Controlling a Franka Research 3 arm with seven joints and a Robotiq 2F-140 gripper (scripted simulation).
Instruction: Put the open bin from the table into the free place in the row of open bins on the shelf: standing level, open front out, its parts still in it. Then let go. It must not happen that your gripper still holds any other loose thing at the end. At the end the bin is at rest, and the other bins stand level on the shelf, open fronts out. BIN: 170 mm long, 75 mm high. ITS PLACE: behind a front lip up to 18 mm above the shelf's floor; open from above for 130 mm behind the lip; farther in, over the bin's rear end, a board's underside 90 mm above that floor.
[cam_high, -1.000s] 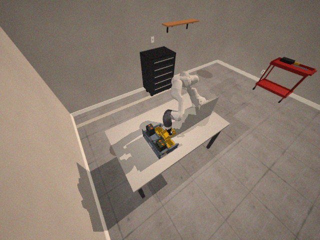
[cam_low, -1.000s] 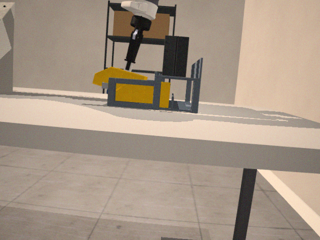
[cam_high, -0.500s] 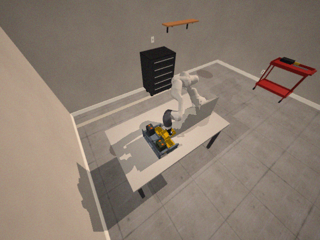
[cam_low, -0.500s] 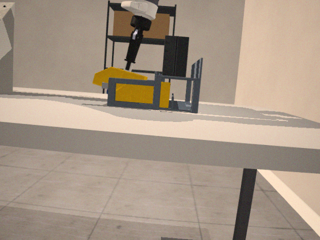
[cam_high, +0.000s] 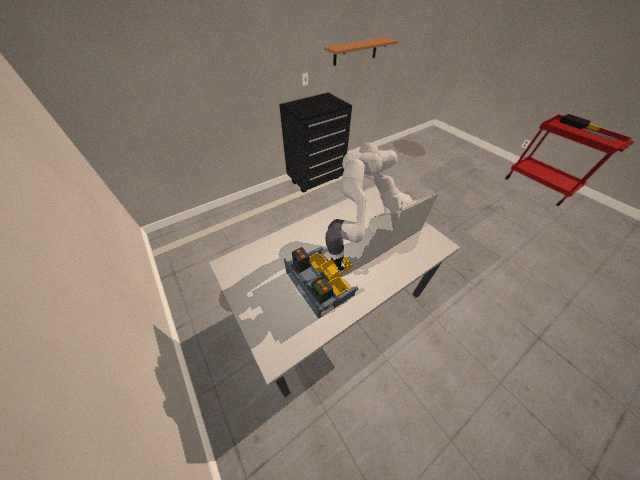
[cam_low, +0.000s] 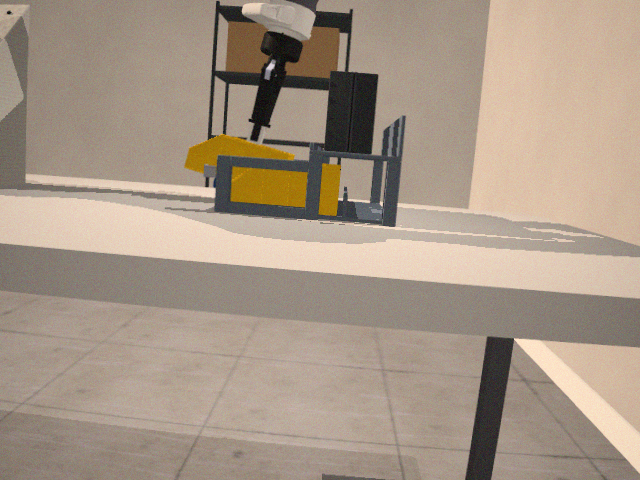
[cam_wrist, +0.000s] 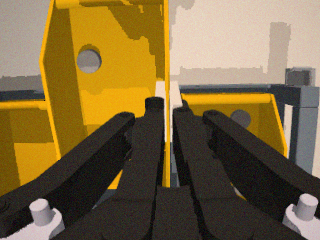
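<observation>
Gripper (cam_wrist: 168, 108) first: we see its two dark fingers drawn almost together, pinching the thin yellow side wall of the bin (cam_wrist: 107, 60) that runs up between them in the wrist view. So it is narrow, and clamped on that wall. From the side camera we catch the gripper (cam_low: 256, 135) coming down at a slant from the white arm (cam_low: 279, 15) and meeting the top edge of the bin (cam_low: 232, 150). The bin is tilted, not level: its end toward the shelf rides lower, its other end hangs out higher, past the left side of the grey shelf (cam_low: 310, 180), clear of the table (cam_low: 310, 268). We cannot tell whether it touches the shelf's front lip. Inside the wrist view we spot a round hole in the bin's inner wall, and to the right a second yellow bin (cam_wrist: 234, 116) sitting lower inside the grey frame (cam_wrist: 300, 114). In the side view another yellow bin (cam_low: 279, 187) stands level within the shelf, and a tall black box (cam_low: 351, 111) shows above the frame. From above, we see the shelf (cam_high: 292, 268) near the middle of the table (cam_high: 403, 258), yellow bins (cam_high: 330, 268) in a row, the arm (cam_high: 356, 175) bent over them. Off the table stand a black drawer chest (cam_high: 315, 139) and a red cart (cam_high: 537, 129).
</observation>
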